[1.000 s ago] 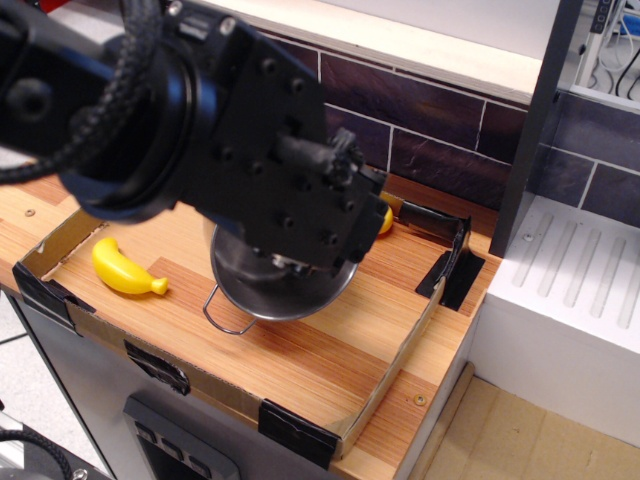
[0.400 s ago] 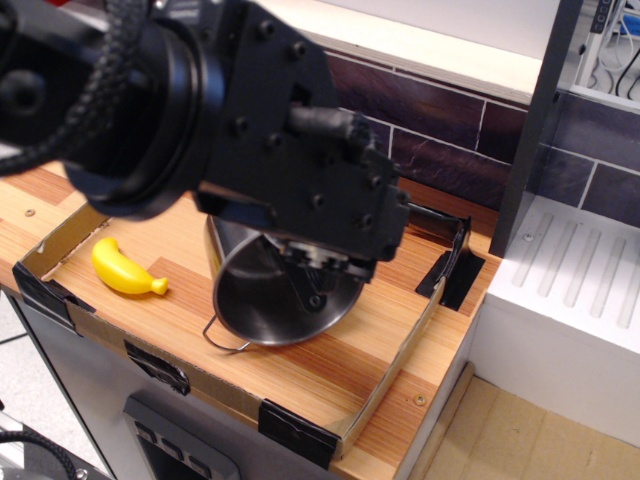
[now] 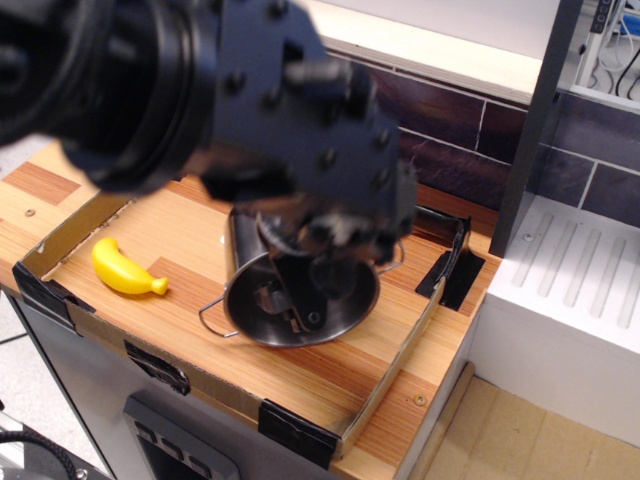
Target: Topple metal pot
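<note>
the metal pot (image 3: pixel 300 300) sits near the middle of the wooden bench (image 3: pixel 300 375), inside the low cardboard border (image 3: pixel 395 365), and it is no longer upright: it leans hard over, its open mouth turned toward the camera and the front edge, its base lifted toward the tiled back wall (image 3: pixel 470 140). so its long axis runs roughly front to back and slopes down toward the viewer, with the lower rim resting on the wood. the end effector (image 3: pixel 305 300) comes in from above and behind, and its dark finger reaches down into the mouth of the pot, so the pot lies directly under and around the tip rather than off to one side. whether the jaws are spread or pinched on the rim cannot be told: the arm's big black body blurs and covers that part. one wire handle (image 3: pixel 212 318) sticks out at the left of the rim, while the other is only a faint loop at the right and hard to be sure of. the pot's rear wall and base are hidden behind the arm, so it is unclear whether the side already touches the bench. a toy banana (image 3: pixel 125 270) lies well apart to the left, out of the way of any further tipping.
</note>
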`<action>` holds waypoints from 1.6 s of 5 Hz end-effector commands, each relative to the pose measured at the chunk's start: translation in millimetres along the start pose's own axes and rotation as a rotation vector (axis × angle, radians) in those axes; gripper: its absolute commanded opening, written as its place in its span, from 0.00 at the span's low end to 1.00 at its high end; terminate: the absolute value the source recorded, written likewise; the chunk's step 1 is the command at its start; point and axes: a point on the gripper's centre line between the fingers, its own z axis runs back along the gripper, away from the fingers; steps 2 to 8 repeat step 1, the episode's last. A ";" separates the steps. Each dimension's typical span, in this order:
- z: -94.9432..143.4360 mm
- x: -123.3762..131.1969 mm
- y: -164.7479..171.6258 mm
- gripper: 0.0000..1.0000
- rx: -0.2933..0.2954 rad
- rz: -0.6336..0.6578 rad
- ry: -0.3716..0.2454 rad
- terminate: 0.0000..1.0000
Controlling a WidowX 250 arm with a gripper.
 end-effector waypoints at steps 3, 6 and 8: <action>25.3 -6.6 32.1 1.00 -0.239 0.059 -0.010 1.00; 25.3 -6.6 32.1 1.00 -0.239 0.059 -0.010 1.00; 25.3 -6.6 32.1 1.00 -0.239 0.059 -0.010 1.00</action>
